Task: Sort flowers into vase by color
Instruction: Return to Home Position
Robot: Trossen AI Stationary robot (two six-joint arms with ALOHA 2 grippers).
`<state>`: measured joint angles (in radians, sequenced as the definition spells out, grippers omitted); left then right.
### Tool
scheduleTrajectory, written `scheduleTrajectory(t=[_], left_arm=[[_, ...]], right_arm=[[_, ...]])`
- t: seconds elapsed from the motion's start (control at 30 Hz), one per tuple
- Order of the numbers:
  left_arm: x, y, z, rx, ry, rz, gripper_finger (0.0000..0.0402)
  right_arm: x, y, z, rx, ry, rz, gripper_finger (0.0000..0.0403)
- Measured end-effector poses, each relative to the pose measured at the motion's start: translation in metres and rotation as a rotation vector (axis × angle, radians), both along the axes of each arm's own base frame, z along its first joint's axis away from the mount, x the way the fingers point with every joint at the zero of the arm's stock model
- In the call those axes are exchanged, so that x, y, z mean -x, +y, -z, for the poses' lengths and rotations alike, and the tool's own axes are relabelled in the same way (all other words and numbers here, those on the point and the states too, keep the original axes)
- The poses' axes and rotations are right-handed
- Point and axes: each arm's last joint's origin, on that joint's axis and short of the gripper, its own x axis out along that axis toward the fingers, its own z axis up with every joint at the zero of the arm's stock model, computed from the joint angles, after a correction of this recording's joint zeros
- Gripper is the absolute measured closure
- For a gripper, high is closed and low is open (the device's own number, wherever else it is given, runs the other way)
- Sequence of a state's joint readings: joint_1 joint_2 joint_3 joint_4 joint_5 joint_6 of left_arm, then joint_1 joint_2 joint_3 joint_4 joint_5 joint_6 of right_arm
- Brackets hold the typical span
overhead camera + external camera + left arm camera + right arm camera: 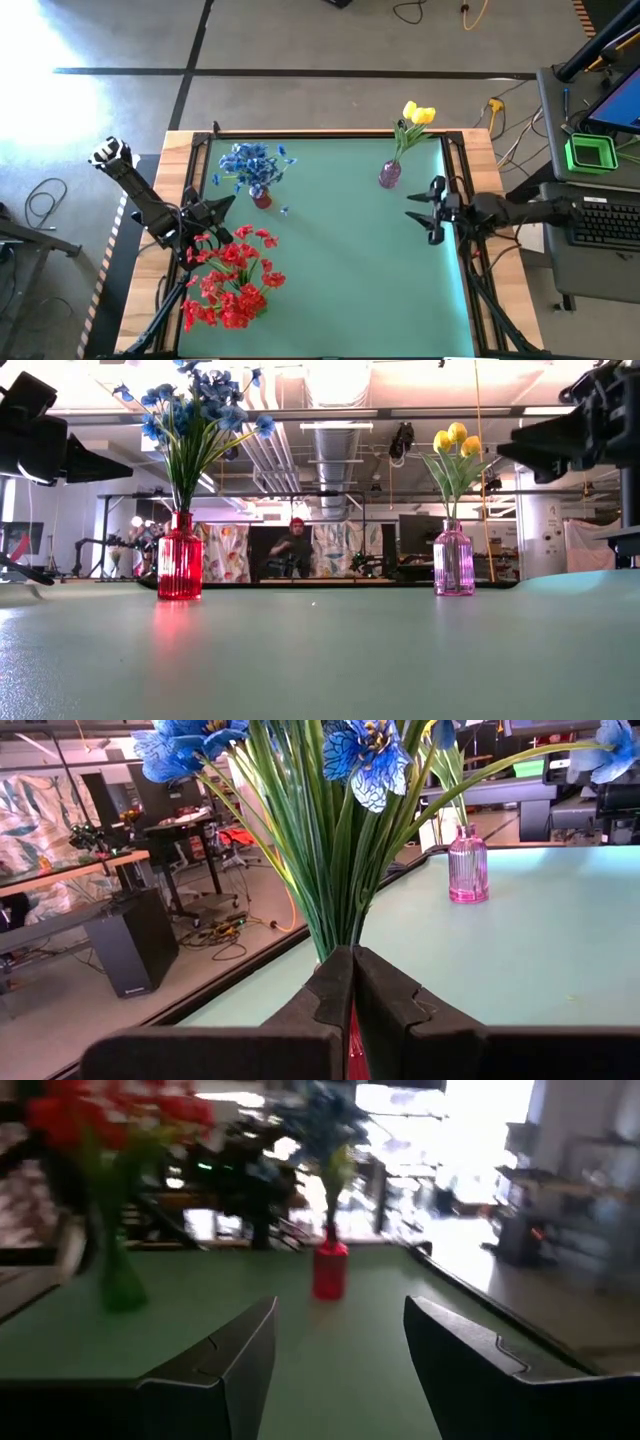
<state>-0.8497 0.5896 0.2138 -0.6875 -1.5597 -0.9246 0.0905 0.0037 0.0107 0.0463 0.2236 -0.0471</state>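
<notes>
Blue flowers (255, 165) stand in a red vase (262, 198) at the far left of the green table. Yellow flowers (418, 114) stand in a pink vase (390, 174) at the far right. Red flowers (232, 275) fill the near left; in the right wrist view they stand in a green vase (120, 1280). My left gripper (228, 204) is shut, a little to the left of the red vase (355, 1042) and pointing at it without touching. My right gripper (418, 208) is open near the right edge, nothing between its fingers (230, 1370).
A dark frame (455, 150) runs along the table's edges. A keyboard (610, 222) and a green box (590, 152) sit on a stand right of the table. A person (292, 545) is in the room beyond. Bare mat (350, 270) lies in the middle.
</notes>
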Motion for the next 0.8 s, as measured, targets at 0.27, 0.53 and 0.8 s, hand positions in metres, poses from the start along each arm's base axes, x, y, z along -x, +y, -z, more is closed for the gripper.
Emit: scheduleTrajectory(t=[0.27, 0.53, 0.8], left_arm=[[-0.0002, -0.0002, -0.0001, 0.003, -0.002, 0.000, 0.0402], [-0.0003, -0.0004, 0.0000, 0.002, 0.000, 0.001, 0.0402], [-0.0004, -0.0004, -0.0001, 0.003, -0.001, 0.001, 0.0402]], right_arm=[[-0.0004, 0.0023, 0.0035, 0.014, 0.034, -0.174, 0.0193], [-0.0003, 0.0028, 0.0037, -0.132, 0.031, -0.193, 0.0193], [-0.0003, 0.0028, 0.0037, -0.130, 0.031, -0.192, 0.0193]])
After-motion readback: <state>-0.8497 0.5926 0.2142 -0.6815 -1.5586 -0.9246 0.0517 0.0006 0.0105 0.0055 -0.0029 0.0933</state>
